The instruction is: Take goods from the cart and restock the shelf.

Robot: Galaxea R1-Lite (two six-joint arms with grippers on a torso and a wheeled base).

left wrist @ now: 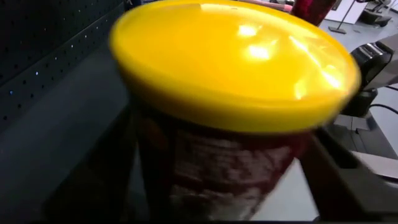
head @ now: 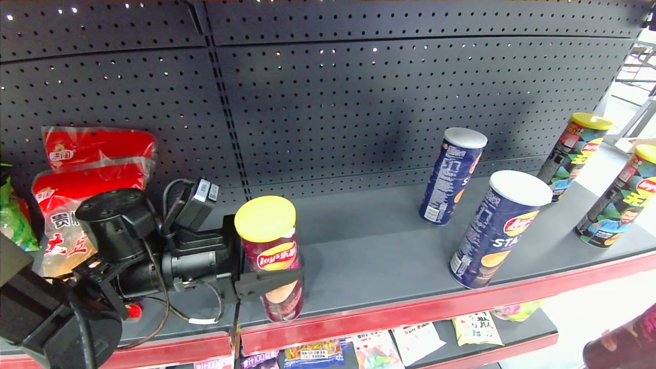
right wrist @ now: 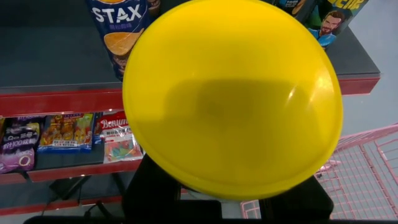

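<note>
- My left gripper (head: 279,279) is opening around the middle of a dark red can (head: 269,251) with a yellow lid (head: 265,218). The can is upright at the shelf's front edge, left of centre.
- The can's base looks to be on or just above the shelf (head: 369,256), very near the red front lip (head: 410,307). I cannot tell whether it is touching.
- My right gripper (right wrist: 224,198) appears to hold a second red can (right wrist: 230,93) lid-up, off the shelf's right front corner and above the pink wire cart (right wrist: 367,168).
- I judge the step to be placing: the left can is at the shelf's front edge and is being released.
- Next, I think, comes drawing the open fingers back without tipping the can. After that the right can needs a spot.
- There is bare shelf between my can and two blue cans (head: 451,177) (head: 497,230) standing right of centre.
- Two green-and-black cans (head: 576,154) (head: 615,200) stand at the right end.
- Red bags (head: 87,174) and a green bag (head: 13,215) lean at the left end against the dark pegboard back (head: 359,102).
- A lower shelf (head: 533,335) carries small packets.
</note>
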